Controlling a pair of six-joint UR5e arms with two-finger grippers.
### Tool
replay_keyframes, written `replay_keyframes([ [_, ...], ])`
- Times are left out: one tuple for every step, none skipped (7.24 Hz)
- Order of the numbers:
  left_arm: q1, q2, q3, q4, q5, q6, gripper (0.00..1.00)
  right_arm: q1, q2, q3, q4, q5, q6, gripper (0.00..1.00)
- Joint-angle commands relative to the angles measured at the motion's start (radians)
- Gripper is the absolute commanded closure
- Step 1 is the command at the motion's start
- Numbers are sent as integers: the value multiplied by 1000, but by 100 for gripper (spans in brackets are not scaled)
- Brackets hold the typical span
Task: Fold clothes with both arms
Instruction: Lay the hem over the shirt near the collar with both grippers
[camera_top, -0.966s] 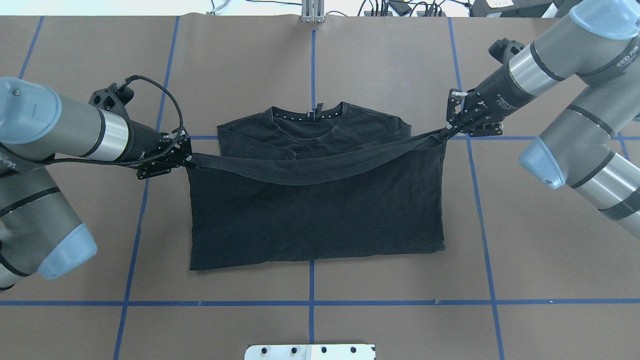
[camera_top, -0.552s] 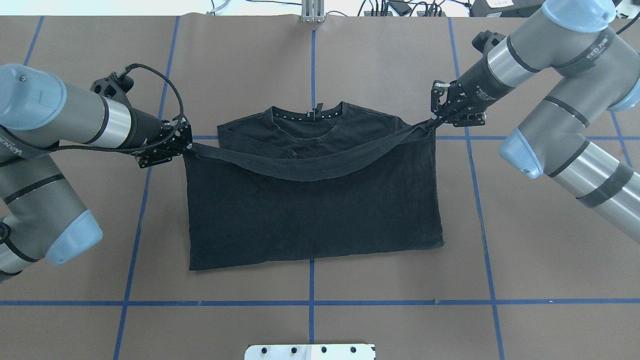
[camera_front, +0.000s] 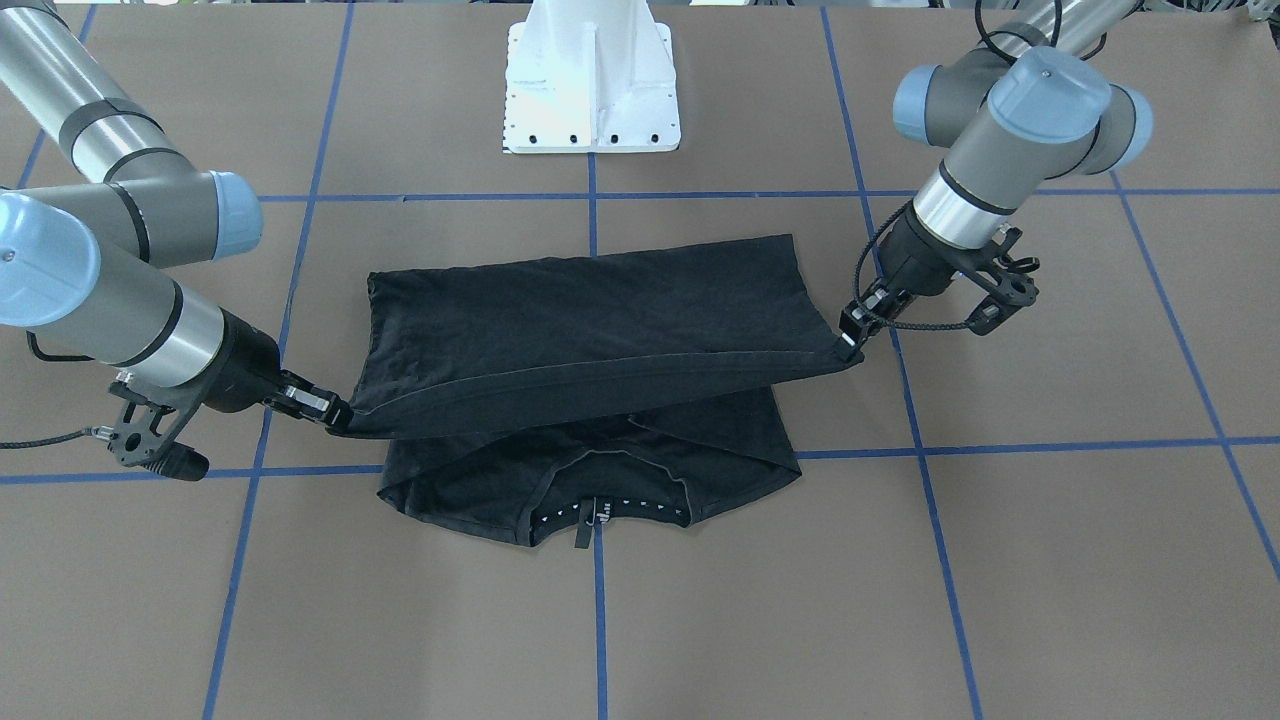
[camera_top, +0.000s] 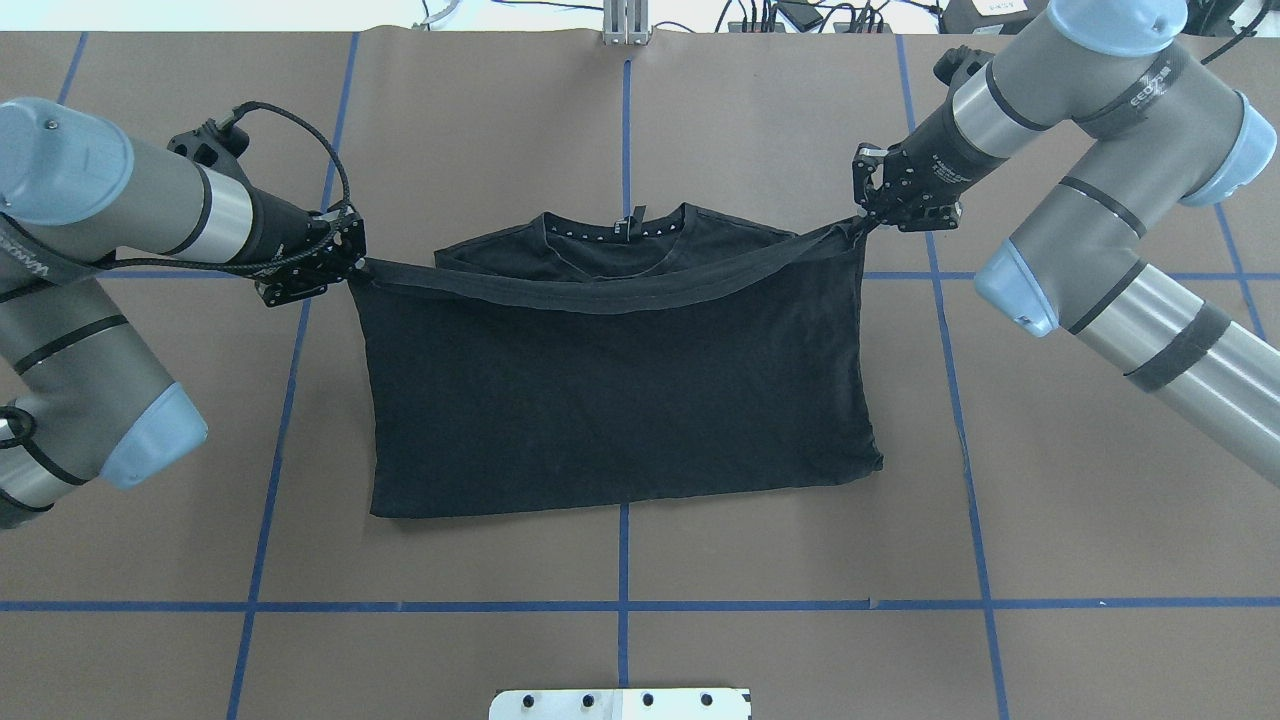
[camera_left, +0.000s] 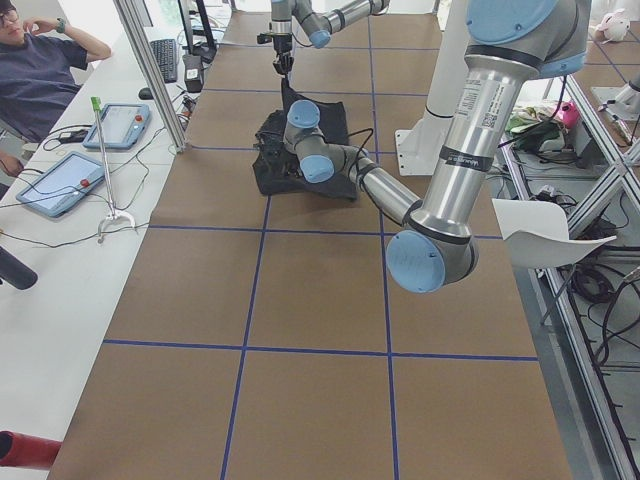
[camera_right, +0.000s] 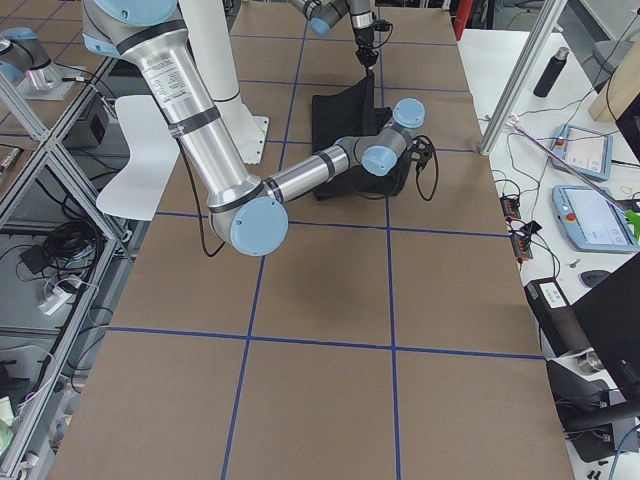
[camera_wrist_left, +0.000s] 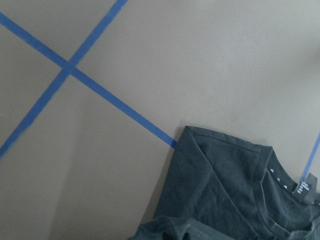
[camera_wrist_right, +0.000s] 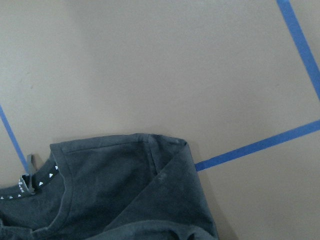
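Note:
The black T-shirt (camera_top: 610, 400) lies on the brown table with its collar (camera_top: 620, 230) at the far side; its graphic is hidden. My left gripper (camera_top: 350, 262) is shut on one corner of the hem. My right gripper (camera_top: 868, 222) is shut on the other corner. The hem hangs stretched between them, slightly sagging, just short of the collar. In the front-facing view the shirt (camera_front: 590, 320) spans from the left gripper (camera_front: 848, 340) to the right gripper (camera_front: 335, 415), above the collar (camera_front: 600, 515). Both wrist views look down on the shirt's shoulders (camera_wrist_left: 225, 190) (camera_wrist_right: 125, 190).
The white pedestal base (camera_front: 590, 90) stands at the robot's side of the table. Blue tape lines (camera_top: 622, 605) grid the brown surface. An aluminium post (camera_top: 625, 20) and cables sit at the far edge. A side desk with tablets (camera_left: 60, 180) and an operator lie beyond.
Both grippers have moved away from the robot toward the collar, carrying the hem with them. The folded layer now covers more of the shirt's upper part.

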Motion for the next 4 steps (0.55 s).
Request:
replay_keyframes([
  [-3, -68, 99, -10, 3, -3, 100, 6, 13, -31, 1, -17, -2, 100],
  [-3, -100, 160, -38, 8, -6, 100, 6, 14, -37, 1, -25, -4, 100],
  [-6, -102, 192, -77, 28, -4, 100, 4, 19, -47, 1, -40, -5, 100],
  [-13, -102, 205, -88, 32, -3, 100, 4, 27, -65, 1, -41, -4, 100],
])
